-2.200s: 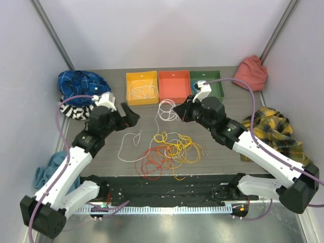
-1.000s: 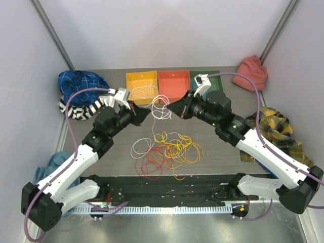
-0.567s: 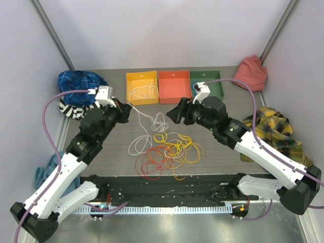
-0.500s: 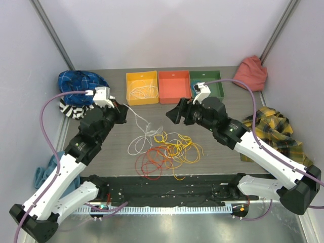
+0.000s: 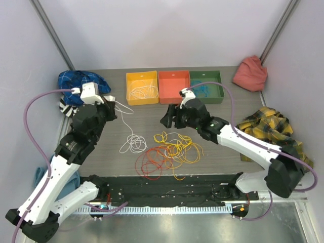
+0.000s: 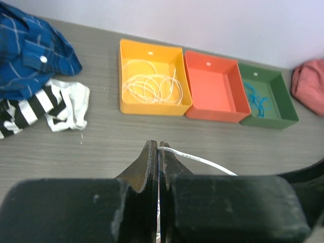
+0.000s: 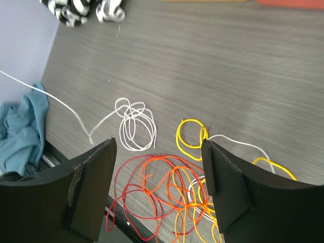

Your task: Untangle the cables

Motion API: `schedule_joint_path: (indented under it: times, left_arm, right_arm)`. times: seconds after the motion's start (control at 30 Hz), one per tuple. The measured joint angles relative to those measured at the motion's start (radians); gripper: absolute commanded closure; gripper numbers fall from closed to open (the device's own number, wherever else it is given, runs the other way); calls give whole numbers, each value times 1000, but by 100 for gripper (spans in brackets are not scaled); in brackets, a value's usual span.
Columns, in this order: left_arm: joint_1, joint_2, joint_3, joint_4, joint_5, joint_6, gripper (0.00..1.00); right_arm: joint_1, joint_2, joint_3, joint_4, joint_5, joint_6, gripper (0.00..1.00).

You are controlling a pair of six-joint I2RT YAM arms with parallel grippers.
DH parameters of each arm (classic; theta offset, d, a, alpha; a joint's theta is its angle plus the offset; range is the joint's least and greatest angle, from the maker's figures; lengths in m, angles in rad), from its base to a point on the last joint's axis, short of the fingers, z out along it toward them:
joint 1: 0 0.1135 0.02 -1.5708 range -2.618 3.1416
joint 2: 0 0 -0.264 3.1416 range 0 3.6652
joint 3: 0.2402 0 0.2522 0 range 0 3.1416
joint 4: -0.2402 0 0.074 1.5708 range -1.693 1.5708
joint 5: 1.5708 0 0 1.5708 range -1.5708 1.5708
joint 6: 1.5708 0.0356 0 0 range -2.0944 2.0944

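My left gripper is shut on one end of a white cable. The wire leaves the fingertips to the right as a thin white line, then drops to a small coil on the table. That coil lies apart, left of the tangle. The tangle holds yellow, orange and red cables with a white strand among them. My right gripper hovers above the tangle, open with nothing between its fingers.
At the back stand a yellow bin holding white cable, a red-orange bin and a green bin with blue wire. Cloths lie around: blue and striped far left, pink far right, plaid right, teal near left.
My right gripper opened and let go of the white cable, then dropped over the tangle. My left gripper drew back to the left, pulling the white cable out beside the tangle.
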Motion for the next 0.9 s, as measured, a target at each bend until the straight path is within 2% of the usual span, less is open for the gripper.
schedule_joint_path:
  times: [0.2,0.47,0.9]
  left_arm:
    - [0,41,127,-7,-63,23,100]
    - [0,92,277,37,-141,97,100]
    - [0,193,441,66,-101,129,100]
  right_arm:
    - [83,144,9,40,-66,-8,21]
    - [159,257,81,78,-119,-31,20]
    - [220,597,439,205,-177,-43,20]
